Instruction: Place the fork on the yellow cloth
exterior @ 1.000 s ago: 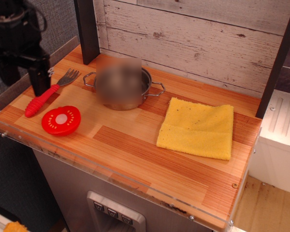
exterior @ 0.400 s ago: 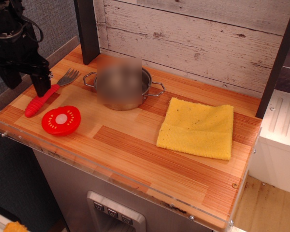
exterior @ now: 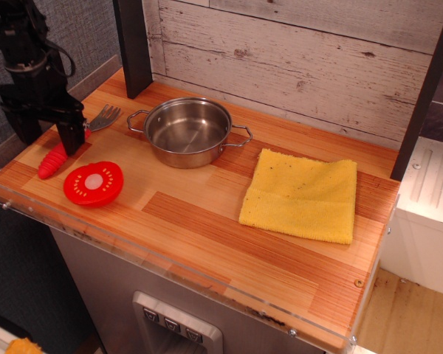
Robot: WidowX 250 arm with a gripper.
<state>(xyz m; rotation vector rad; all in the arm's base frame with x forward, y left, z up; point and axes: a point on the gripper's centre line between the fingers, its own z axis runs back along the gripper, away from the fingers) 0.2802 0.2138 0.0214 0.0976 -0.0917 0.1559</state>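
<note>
fork (exterior: pixel 96 121): flat, far-left | yellow cloth (exterior: pixel 301 193): flat, right

pot (exterior: pixel 188 131) on tabletop (exterior: pixel 199 221) | fork (exterior: pixel 77 140) left of pot | disc (exterior: pixel 94 183) front-left of pot | cloth (exterior: pixel 301 194) right of pot

Wooden counter (exterior: pixel 199 221), clear plastic edging along front. Lying on it: fork (exterior: pixel 103 118) at far left, red handle partly hidden; red tomato-slice disc (exterior: pixel 94 183) just beside it; empty steel pot (exterior: pixel 188 131) mid-back; yellow cloth (exterior: pixel 301 195) right, flat.
</note>
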